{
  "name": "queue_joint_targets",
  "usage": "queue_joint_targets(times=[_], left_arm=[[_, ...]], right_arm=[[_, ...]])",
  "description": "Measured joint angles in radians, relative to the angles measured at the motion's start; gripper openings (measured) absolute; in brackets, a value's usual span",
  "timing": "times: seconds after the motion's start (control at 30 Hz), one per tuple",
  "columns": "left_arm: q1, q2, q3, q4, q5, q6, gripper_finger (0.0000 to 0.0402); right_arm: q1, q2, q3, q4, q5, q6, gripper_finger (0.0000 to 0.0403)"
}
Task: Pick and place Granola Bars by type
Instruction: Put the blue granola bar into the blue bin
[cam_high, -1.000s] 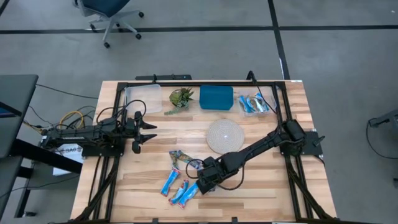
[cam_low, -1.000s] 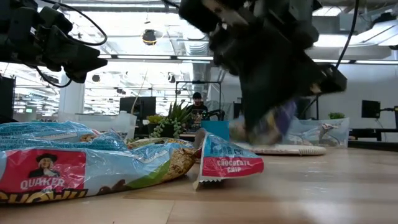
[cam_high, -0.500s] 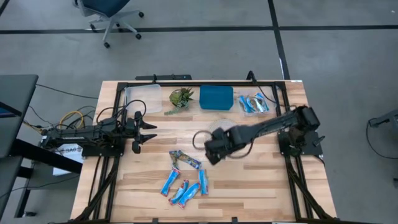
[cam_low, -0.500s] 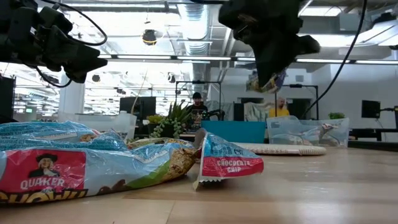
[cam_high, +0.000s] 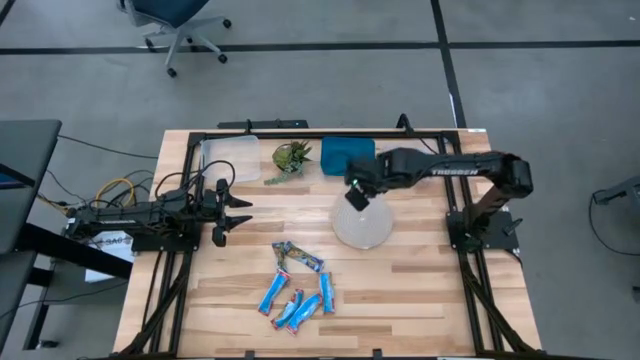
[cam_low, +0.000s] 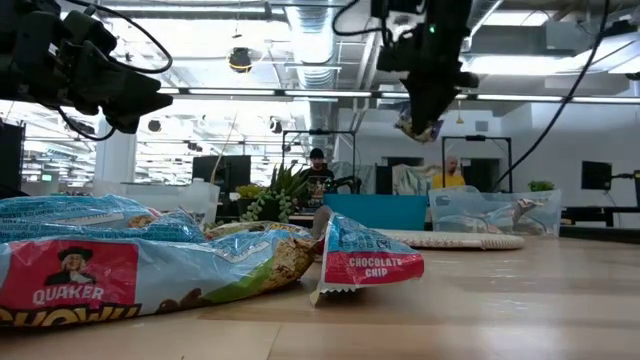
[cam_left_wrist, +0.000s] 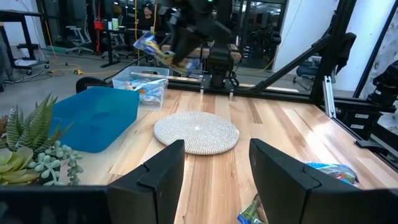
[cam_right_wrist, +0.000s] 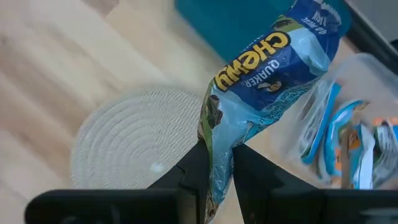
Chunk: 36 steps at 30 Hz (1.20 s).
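**Table layout**

Far edge, left to right: tray (cam_high: 229, 157), plant (cam_high: 291, 158), box (cam_high: 348, 156), bin (cam_high: 410, 166) containing bars. Mat (cam_high: 362, 222) lies near of the box. Loose bars (cam_high: 296, 290) lie near-centre. Right gripper (cam_high: 356, 194) holds a bar (cam_right_wrist: 261, 81) above the mat's far edge. Left gripper (cam_high: 232, 212) hovers left.

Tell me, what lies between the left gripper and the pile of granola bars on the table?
High view: only bare wooden table lies between the left gripper and the granola bars.

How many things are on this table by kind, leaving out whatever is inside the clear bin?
Granola bars: 7, with 6 loose bars on the table and 1 held bar in the right gripper
Containers: 3, namely clear tub, blue box and clear bin
Plant: 1
Woven mat: 1
Total: 12
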Motion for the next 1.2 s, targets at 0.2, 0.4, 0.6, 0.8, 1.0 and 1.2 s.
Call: queue_joint_targets(times=[0.2,0.4,0.6,0.8,1.0,1.2], left_arm=[[0.0,0.0,0.0,0.0,0.0,0.0,0.0174],[0.0,0.0,0.0,0.0,0.0,0.0,0.0174],[0.0,0.0,0.0,0.0,0.0,0.0,0.0174],[0.0,0.0,0.0,0.0,0.0,0.0,0.0174],[0.0,0.0,0.0,0.0,0.0,0.0,0.0174],[0.0,0.0,0.0,0.0,0.0,0.0,0.0174]], right_arm=[[-0.1,-0.073,-0.124,0.142,-0.02,-0.087,0.0055],[-0.203,-0.068,-0.158,0.243,-0.062,-0.161,0.0055],[-0.294,-0.036,-0.162,0.34,-0.109,-0.193,0.0055],[-0.365,-0.011,-0.164,0.38,-0.157,-0.198,0.0056],[-0.394,0.028,-0.162,0.42,-0.206,-0.199,0.0056],[-0.405,0.046,-0.162,0.427,-0.206,-0.198,0.0057]])
